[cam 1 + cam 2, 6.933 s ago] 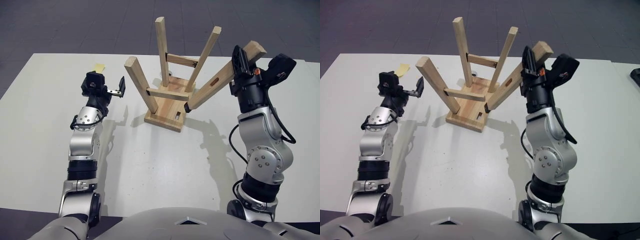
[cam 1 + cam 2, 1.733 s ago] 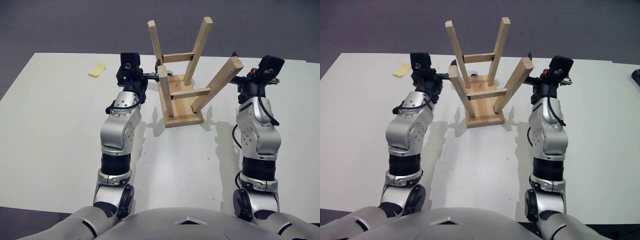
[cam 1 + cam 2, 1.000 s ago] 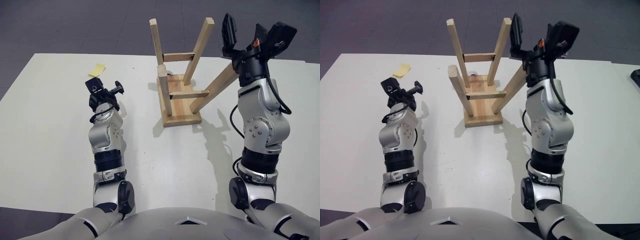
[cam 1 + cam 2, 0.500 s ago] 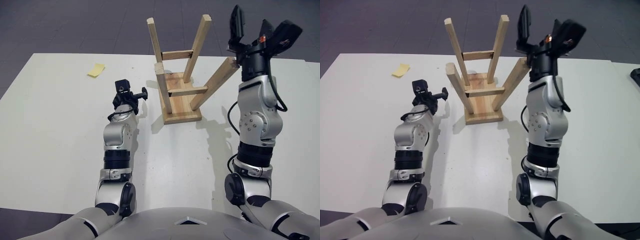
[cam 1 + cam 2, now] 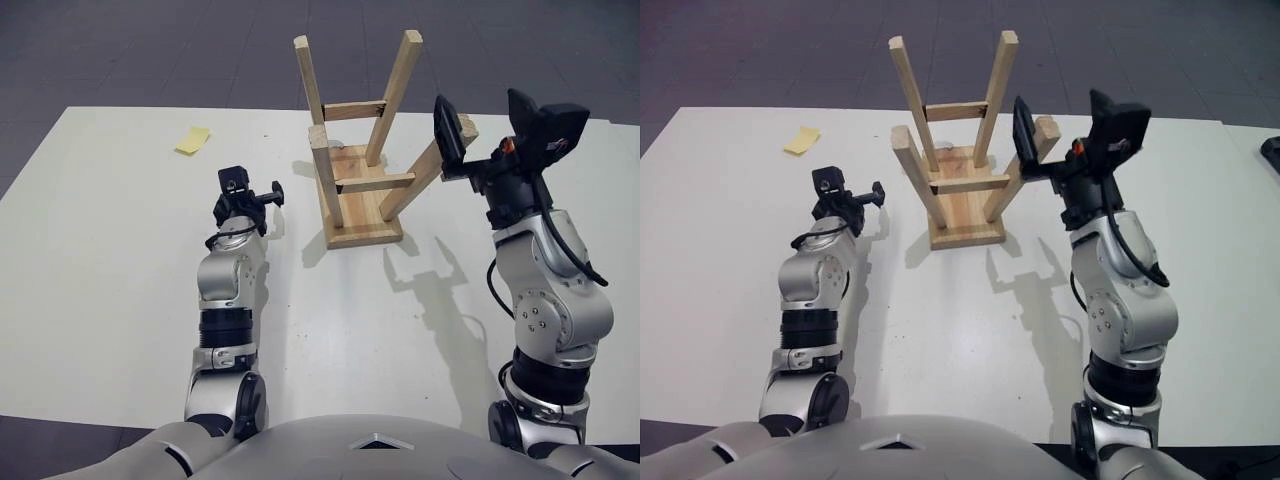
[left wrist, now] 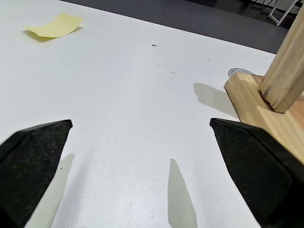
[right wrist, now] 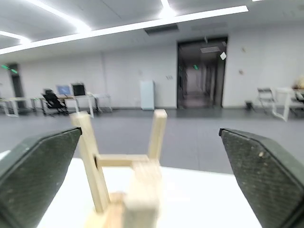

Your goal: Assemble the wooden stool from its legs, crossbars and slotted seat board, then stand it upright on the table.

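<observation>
The wooden stool stands upside down on the white table (image 5: 100,260), its seat board (image 5: 365,222) flat and its legs pointing up. Two crossbars (image 5: 375,183) join the legs. The near right leg (image 5: 418,185) leans outward. My right gripper (image 5: 483,125) is open in the air at that leg's top end, one finger just in front of it, holding nothing. In the right wrist view the leg (image 7: 140,190) rises between its open fingers (image 7: 38,175). My left gripper (image 5: 252,197) is open low over the table, left of the seat board (image 6: 256,109) and apart from it.
A yellow paper note (image 5: 193,139) lies at the table's far left. A small round metal disc (image 6: 240,72) lies on the table by the seat board's far corner. The table's far edge runs just behind the stool.
My right gripper has come down and back from above the leaning leg's top. My left gripper has drawn back slightly to the left. The stool has turned on the table.
</observation>
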Controlling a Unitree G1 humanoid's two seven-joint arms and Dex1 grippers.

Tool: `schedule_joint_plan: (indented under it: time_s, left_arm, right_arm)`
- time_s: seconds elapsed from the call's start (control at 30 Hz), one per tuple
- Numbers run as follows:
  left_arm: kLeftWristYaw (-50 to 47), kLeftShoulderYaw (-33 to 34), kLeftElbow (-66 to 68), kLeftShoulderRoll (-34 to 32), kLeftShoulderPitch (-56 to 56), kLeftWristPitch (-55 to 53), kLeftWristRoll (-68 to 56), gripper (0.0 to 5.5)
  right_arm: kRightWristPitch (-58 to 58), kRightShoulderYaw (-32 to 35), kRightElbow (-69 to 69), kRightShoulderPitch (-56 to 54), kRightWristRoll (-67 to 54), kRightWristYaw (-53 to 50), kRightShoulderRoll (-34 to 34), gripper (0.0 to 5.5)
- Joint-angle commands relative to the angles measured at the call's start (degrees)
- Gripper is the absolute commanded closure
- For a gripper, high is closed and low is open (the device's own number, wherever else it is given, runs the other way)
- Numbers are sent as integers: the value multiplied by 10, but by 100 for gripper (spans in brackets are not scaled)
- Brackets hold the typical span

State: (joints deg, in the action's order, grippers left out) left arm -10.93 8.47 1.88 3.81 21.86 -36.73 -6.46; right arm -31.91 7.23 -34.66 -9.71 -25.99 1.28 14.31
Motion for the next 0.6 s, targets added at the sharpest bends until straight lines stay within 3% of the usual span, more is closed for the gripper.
schedule_joint_plan:
  time_s: [0.03, 0.43, 0.6]
  left_arm:
    - [1, -9, -9, -2, -5, -15, 6, 10]
    - [0, -10, 0, 0, 3, -13, 10, 10]
    - [2, -10, 2, -3, 8, -14, 11, 10]
  right_arm:
    - [-27, -7, 10, 20, -6, -19, -31, 85]
    - [-109, 90, 56, -2, -154, -93, -132, 292]
    - [-127, 156, 96, -19, -281, -165, -182, 362]
